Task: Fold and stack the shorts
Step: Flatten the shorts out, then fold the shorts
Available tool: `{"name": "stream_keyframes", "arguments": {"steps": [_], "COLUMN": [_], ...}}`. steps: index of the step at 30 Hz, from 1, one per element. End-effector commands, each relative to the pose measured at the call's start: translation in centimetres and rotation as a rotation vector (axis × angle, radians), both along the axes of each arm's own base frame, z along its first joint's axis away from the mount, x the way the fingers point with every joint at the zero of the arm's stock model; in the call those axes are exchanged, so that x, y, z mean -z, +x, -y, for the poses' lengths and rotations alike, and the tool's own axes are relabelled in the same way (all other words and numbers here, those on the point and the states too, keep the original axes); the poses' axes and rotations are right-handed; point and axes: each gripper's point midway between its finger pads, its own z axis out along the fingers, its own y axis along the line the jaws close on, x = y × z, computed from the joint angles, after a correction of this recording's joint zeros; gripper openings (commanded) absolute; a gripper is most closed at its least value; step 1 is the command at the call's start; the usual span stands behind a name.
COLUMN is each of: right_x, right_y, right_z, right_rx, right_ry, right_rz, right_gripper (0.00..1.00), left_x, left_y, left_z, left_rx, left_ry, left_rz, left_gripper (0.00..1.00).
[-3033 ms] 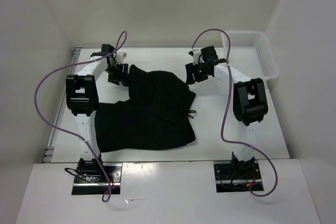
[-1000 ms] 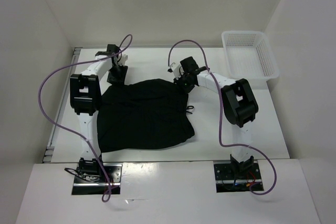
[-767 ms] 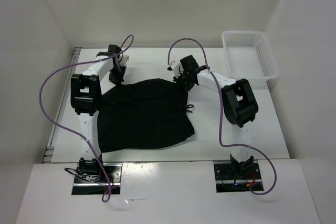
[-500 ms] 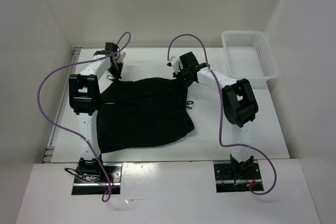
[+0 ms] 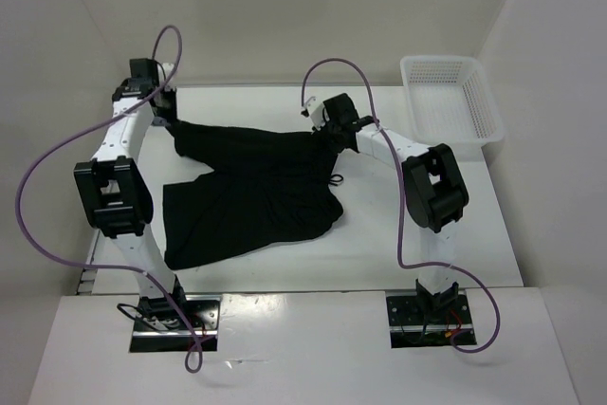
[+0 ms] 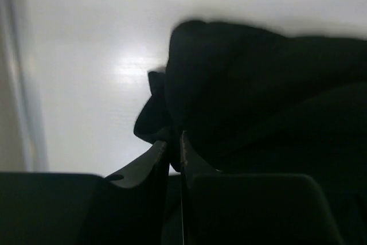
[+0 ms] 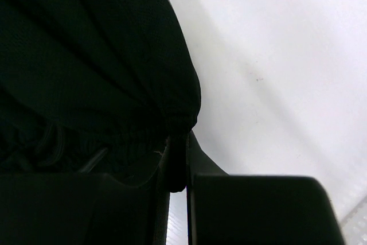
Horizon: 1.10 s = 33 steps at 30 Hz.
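- The black soft-fabric shorts (image 5: 256, 187) lie mostly flat on the white table (image 5: 417, 234), between the two arms. Their far edge is pulled into a taut line from the far-left corner to the middle of the table.
- The left gripper (image 5: 163, 113) is at the far-left end of that line. In the left wrist view its fingers (image 6: 157, 153) stand almost together, pinching a bunched corner of black cloth.
- The right gripper (image 5: 327, 135) is at the other end, near the table's middle. In the right wrist view its fingers (image 7: 192, 156) are clamped on a gathered, elastic-looking edge, probably the waistband.
- The near part of the shorts sags towards the arm bases in a loose, uneven shape, with wrinkles and a slanting lower hem. A thin drawstring (image 5: 334, 180) shows at the right edge.
- No clean fold is visible. The garment reads as one spread layer, though whether part of it is doubled under I cannot tell.
- I judge the task to be in an early stage: the cloth is gripped and stretched, ready for laying out or a first fold.
- Left to do: fold the shorts into a compact shape, then stack them.
- The white plastic mesh basket (image 5: 453, 92) stands at the far right, well apart from the shorts, with nothing visible inside it.
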Motion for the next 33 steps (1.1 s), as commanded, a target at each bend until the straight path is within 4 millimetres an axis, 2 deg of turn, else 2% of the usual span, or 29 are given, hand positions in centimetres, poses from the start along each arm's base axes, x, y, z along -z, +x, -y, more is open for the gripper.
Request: {"name": "stream_keyframes", "arguments": {"steps": [1, 2, 3, 4, 5, 7, 9, 12, 13, 14, 15, 16, 18, 19, 20, 21, 22, 25, 28, 29, 31, 33], "right_x": [-2.3, -1.6, -1.6, -1.5, -1.5, -1.4, -1.0, -0.5, -0.5, -0.5, -0.1, -0.1, 0.2, 0.2, 0.5, 0.5, 0.5, 0.7, 0.7, 0.7, 1.1, 0.8], "right_y": [-0.6, -0.8, -1.2, -1.5, -1.8, -2.3, -2.8, -3.2, -3.1, -3.1, -3.4, -3.4, -3.6, -3.6, -3.8, -3.8, -3.8, -4.0, -4.2, -4.2, -4.2, -4.1], "right_z": [-0.5, -0.3, -1.1, -1.4, -2.1, -2.5, -2.9, -2.7, -2.7, -2.7, -2.5, -2.5, -2.4, -2.4, -2.2, -2.2, -2.2, -2.1, -2.5, -2.5, -2.5, -2.7], "right_rx": [-0.062, -0.063, -0.093, -0.118, -0.145, -0.165, -0.181, -0.181, -0.189, -0.189, -0.190, -0.190, -0.197, -0.197, -0.197, -0.197, -0.197, -0.204, -0.213, -0.213, -0.214, -0.219], "right_ry": [-0.004, -0.013, -0.011, -0.027, -0.025, -0.037, -0.035, -0.042, -0.049, -0.049, -0.053, -0.053, -0.062, -0.062, -0.066, -0.066, -0.066, -0.075, -0.075, -0.075, -0.079, -0.069], "right_rz": [0.044, 0.024, 0.024, 0.022, 0.022, 0.015, 0.004, -0.013, -0.010, -0.010, -0.019, -0.019, -0.025, -0.025, -0.033, -0.033, -0.033, -0.038, -0.038, -0.038, -0.047, -0.041], "right_gripper": [0.00, 0.00, 0.00, 0.00, 0.00, 0.00, 0.00, 0.00, 0.00, 0.00, 0.00, 0.00, 0.00, 0.00, 0.00, 0.00, 0.00, 0.00, 0.00, 0.00, 0.00, 0.00], "left_x": [8.0, 8.7, 9.6, 10.3, 11.7, 12.4, 12.3, 8.9, 6.8, 5.4, 4.2, 4.1, 4.7, 6.9, 7.6, 7.4, 9.5, 11.4, 12.6, 12.4, 13.8, 14.0], "left_y": [-4.9, -5.9, -7.0, -8.5, -10.4, -12.3, -12.5, -9.9, -7.7, -6.6, -5.0, -3.7, -2.4, -2.0, -1.6, -0.9, -0.7, -0.5, -0.4, -0.2, -0.4, -0.2], "left_z": [1.4, 1.7, 2.3, 2.8, 3.4, 4.0, 4.4, 4.1, 3.9, 3.7, 3.5, 3.1, 2.6, 2.3, 2.2, 1.8, 1.8, 1.8, 1.6, 0.9, 1.0, 1.2], "left_rx": [0.018, 0.024, 0.035, 0.042, 0.047, 0.055, 0.063, 0.074, 0.084, 0.088, 0.092, 0.087, 0.079, 0.067, 0.066, 0.058, 0.056, 0.054, 0.047, 0.034, 0.033, 0.040], "left_ry": [-0.047, -0.061, -0.086, -0.107, -0.132, -0.163, -0.178, -0.188, -0.179, -0.168, -0.154, -0.141, -0.130, -0.128, -0.131, -0.120, -0.128, -0.137, -0.132, -0.124, -0.130, -0.142], "left_rz": [-0.236, -0.267, -0.305, -0.353, -0.417, -0.477, -0.475, -0.358, -0.275, -0.222, -0.159, -0.139, -0.141, -0.192, -0.210, -0.216, -0.262, -0.307, -0.330, -0.322, -0.352, -0.350], "left_gripper": [0.19, 0.20, 0.22, 0.29, 0.34, 0.41, 0.48, 0.56, 0.59, 0.60, 0.61, 0.63, 0.64, 0.64, 0.64, 0.64, 0.64, 0.64, 0.64, 0.64, 0.64, 0.64]}}
